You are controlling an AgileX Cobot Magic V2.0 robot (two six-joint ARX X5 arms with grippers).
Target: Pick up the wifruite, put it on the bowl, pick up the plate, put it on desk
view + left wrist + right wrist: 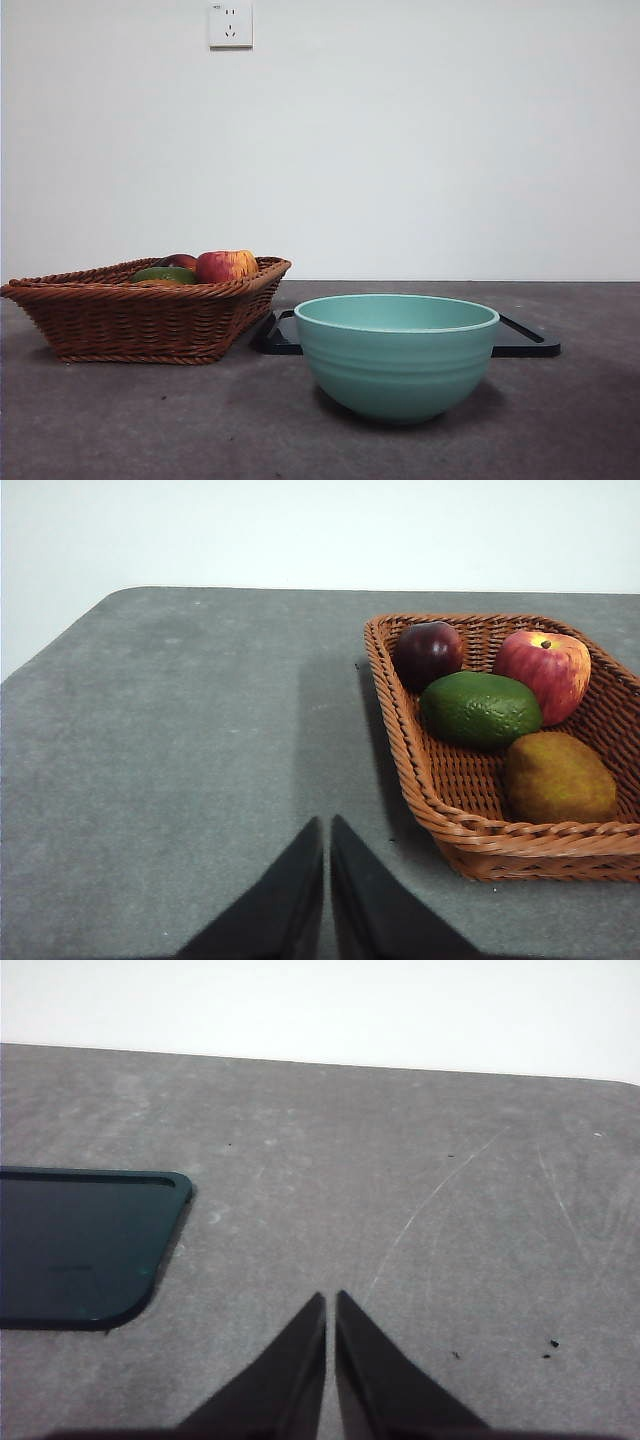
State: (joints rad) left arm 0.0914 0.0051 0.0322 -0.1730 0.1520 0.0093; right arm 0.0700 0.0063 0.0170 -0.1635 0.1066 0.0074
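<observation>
the left gripper (326, 825) hangs above the bare desk (180, 760), its two black jaws pressed together with only a thin seam between them and nothing held. the brown wicker basket (470, 830) sits just ahead of it and off to one side, near but not touching the tips. the wifruite (558, 777) lies inside that basket, in the corner nearest this gripper's side, touching the green fruit (480, 708) beyond it. further off in the basket lie the dark red fruit (428, 652) and the red-yellow apple (545, 672).

the right gripper (331, 1300) also hovers over bare desk, jaws closed to a narrow slit and gripping nothing. the black tray (80, 1245) lies flat ahead of it and to one side, its rounded corner near the tips but apart from them.

in the front view neither arm shows. the teal bowl (396, 352) stands upright on the desk, in front of the tray, whose ends show on either side of it; whether they touch cannot be told. the basket stands beside the bowl, apart from it, with fruit tops showing over its rim. a wall socket (230, 24) sits high on the white wall.
</observation>
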